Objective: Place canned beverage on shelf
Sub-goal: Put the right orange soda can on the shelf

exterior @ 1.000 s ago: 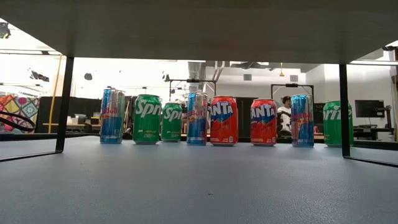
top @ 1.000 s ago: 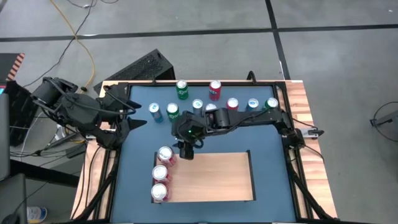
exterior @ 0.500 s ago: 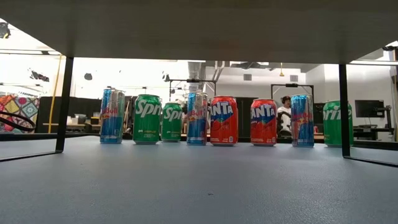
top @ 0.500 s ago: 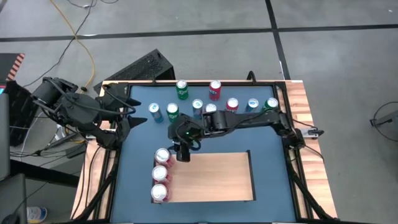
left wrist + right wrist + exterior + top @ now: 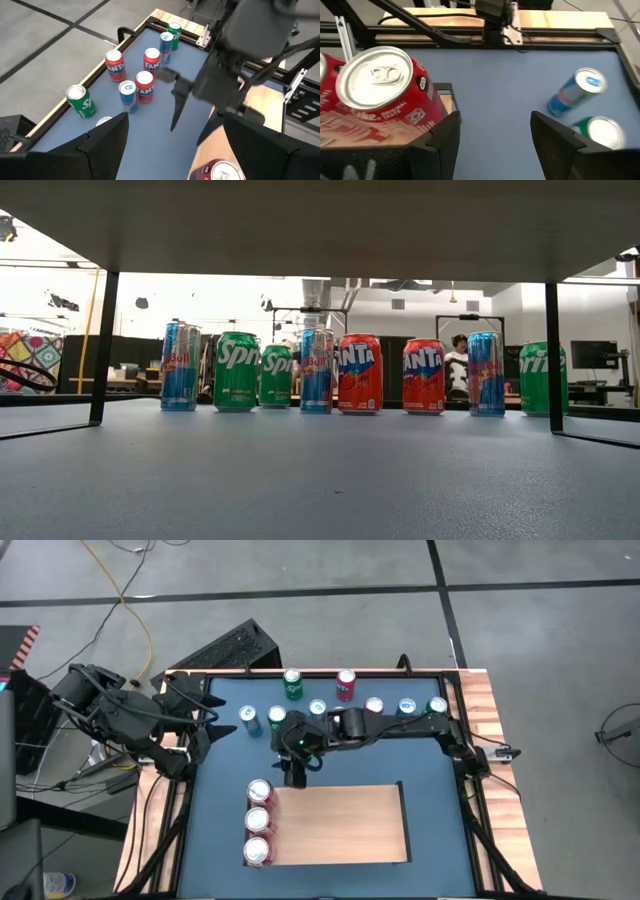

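Note:
Three red cans stand in a column on the left end of the pale wooden shelf [image 5: 345, 825]. The farthest of them [image 5: 260, 790] also shows in the right wrist view [image 5: 380, 95]. My right gripper [image 5: 293, 778] hangs open just beyond that can's far right side, with nothing between its fingers [image 5: 492, 145]. Over the table's left edge my left gripper [image 5: 213, 726] waits open and empty [image 5: 175, 135]. It looks toward the right arm.
Several green, red and slim blue cans stand upright on the blue table along its far side, among them a green one [image 5: 293, 683] and a red one [image 5: 346, 683]. The low view shows them as a row [image 5: 358, 373]. The shelf's right part is bare.
My right gripper, still open, has drawn back a little from the farthest red can toward the table's far edge. The can stays upright on the shelf.

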